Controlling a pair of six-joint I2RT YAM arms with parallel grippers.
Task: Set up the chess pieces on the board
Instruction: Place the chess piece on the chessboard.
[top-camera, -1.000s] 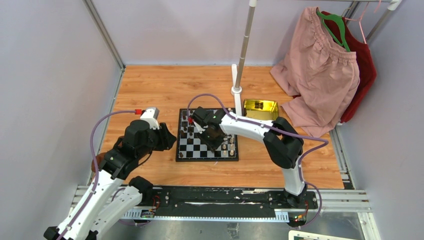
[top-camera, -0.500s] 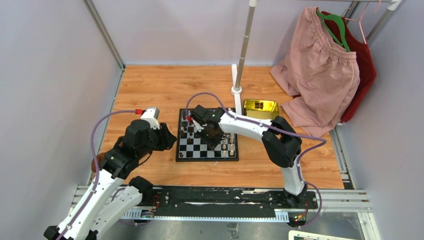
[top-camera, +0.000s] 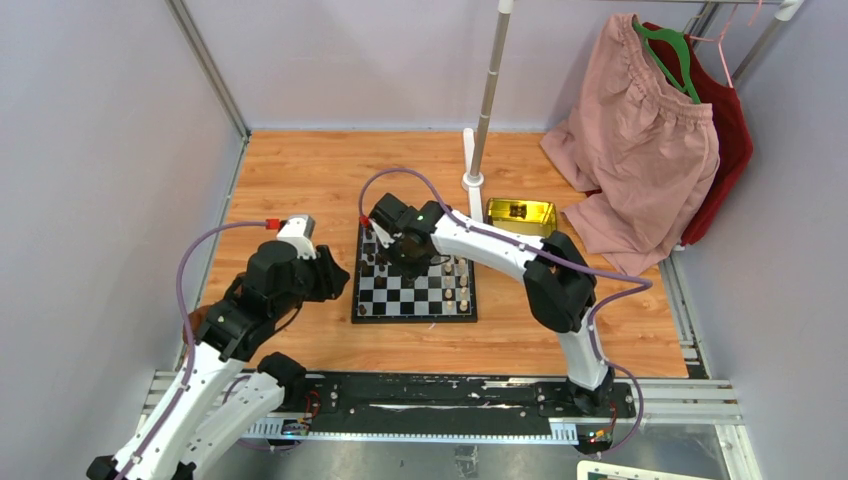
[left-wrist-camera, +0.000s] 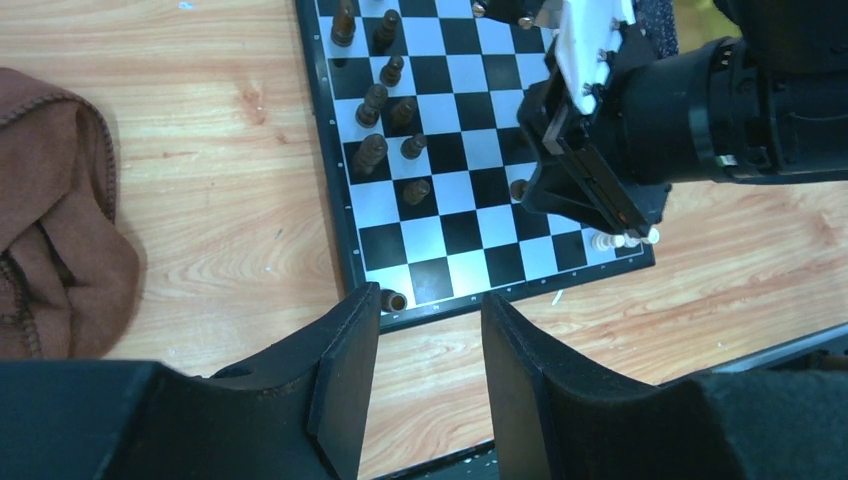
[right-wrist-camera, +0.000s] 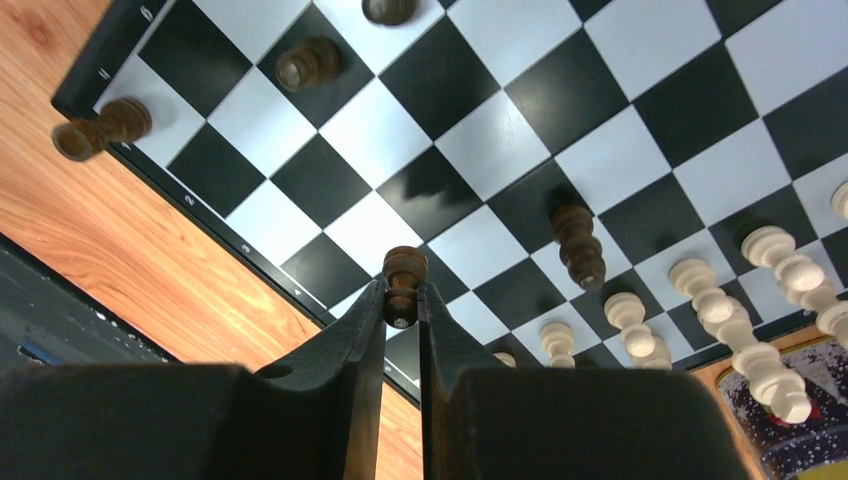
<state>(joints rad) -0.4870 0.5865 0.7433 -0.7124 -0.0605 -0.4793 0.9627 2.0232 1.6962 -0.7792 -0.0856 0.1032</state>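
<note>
clamping dark chess piece (right-wrist-camera: 404, 268) between right pincer (right-wrist-camera: 402, 300) tips, above board (right-wrist-camera: 480, 140)

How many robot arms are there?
2. The left arm sits beside the board's left edge. The right arm reaches over the board, pinching a dark piece. None seems hidden.

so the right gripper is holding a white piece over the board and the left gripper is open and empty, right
Not quite: the piece is dark, not white. The right wrist view shows the right gripper shut on a dark brown piece over the board. The left gripper is open and empty, as you said.
</note>
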